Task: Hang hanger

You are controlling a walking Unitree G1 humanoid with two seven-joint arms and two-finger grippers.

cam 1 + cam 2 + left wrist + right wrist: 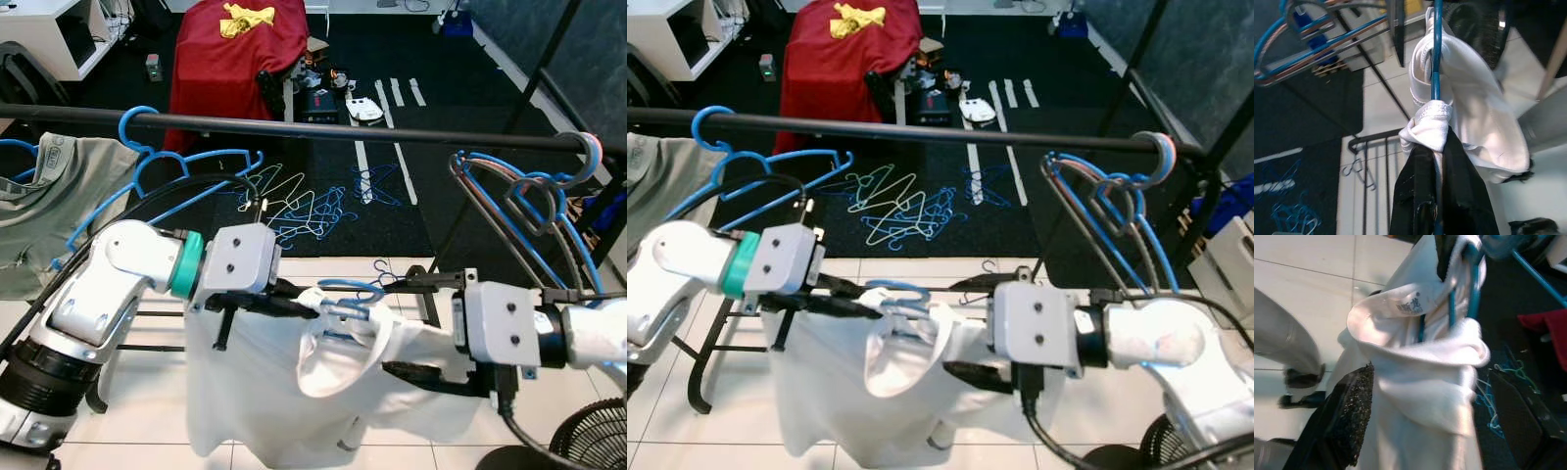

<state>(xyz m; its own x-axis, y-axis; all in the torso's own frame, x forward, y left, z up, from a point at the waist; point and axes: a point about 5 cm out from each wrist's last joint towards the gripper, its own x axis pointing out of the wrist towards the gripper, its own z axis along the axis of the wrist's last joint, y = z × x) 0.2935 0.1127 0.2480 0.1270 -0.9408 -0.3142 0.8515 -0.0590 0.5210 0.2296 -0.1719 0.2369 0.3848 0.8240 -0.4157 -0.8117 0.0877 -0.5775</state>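
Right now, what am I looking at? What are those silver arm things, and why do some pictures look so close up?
Those are the two arms of a walking robot. Two pictures come from cameras in its head, looking down; the other two come from a small camera on each wrist, so they look very close.

The left hand is shut on a blue hanger and the collar of a white shirt draped on it. The right hand is open, with one finger on each side of the shirt.

Above them runs a black rail with more blue hangers hooked over it and a grey shirt hanging at the left. Beyond, loose hangers lie on the dark carpet, next to something draped in a red cloth.

The white shirt's hanger isn't hooked on the rail yet.
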